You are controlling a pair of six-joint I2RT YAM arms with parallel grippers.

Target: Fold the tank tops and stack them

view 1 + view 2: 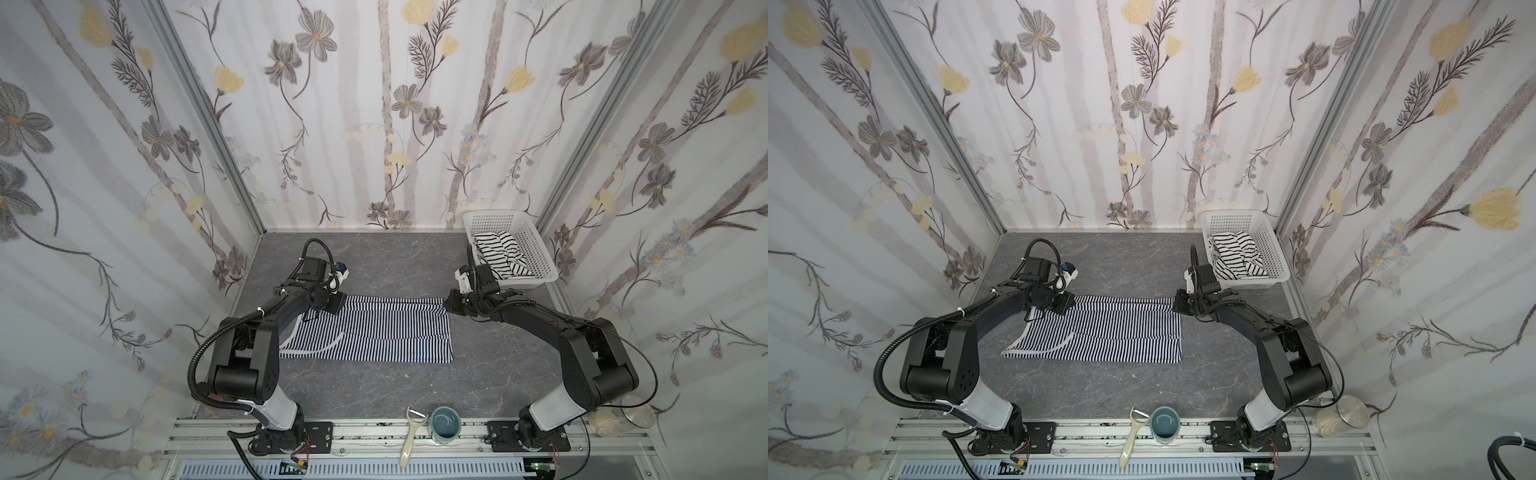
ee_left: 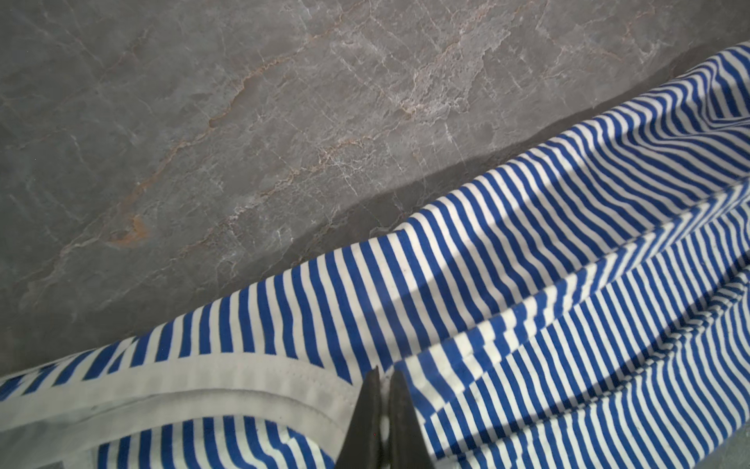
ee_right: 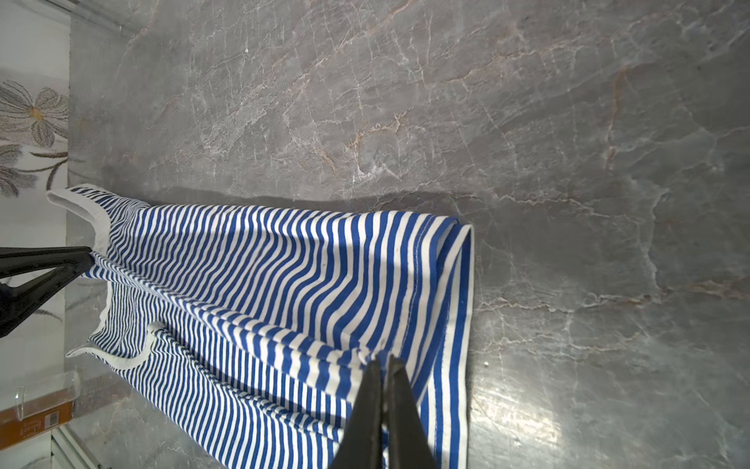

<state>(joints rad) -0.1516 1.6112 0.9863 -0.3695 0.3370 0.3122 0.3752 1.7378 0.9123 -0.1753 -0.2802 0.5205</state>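
Note:
The navy-and-white fine-striped tank top (image 1: 374, 332) (image 1: 1104, 332) lies spread across the middle of the grey table. A ridge of cloth just in from its far edge is raised and pulled taut between both grippers. My left gripper (image 1: 333, 304) (image 1: 1064, 304) (image 2: 385, 375) is shut on the fabric beside the white-trimmed armhole. My right gripper (image 1: 447, 302) (image 1: 1177, 302) (image 3: 383, 363) is shut on the hem end of that same ridge. The left gripper (image 3: 87, 260) also shows in the right wrist view. The other tank top (image 1: 500, 253) (image 1: 1235, 254), white with wide black stripes, lies crumpled in the basket.
The white perforated basket (image 1: 536, 249) (image 1: 1268, 245) stands at the back right corner, just behind the right wrist. A peeler (image 1: 409, 440) and a blue cup (image 1: 445, 424) sit on the front rail. Flowered walls close in three sides.

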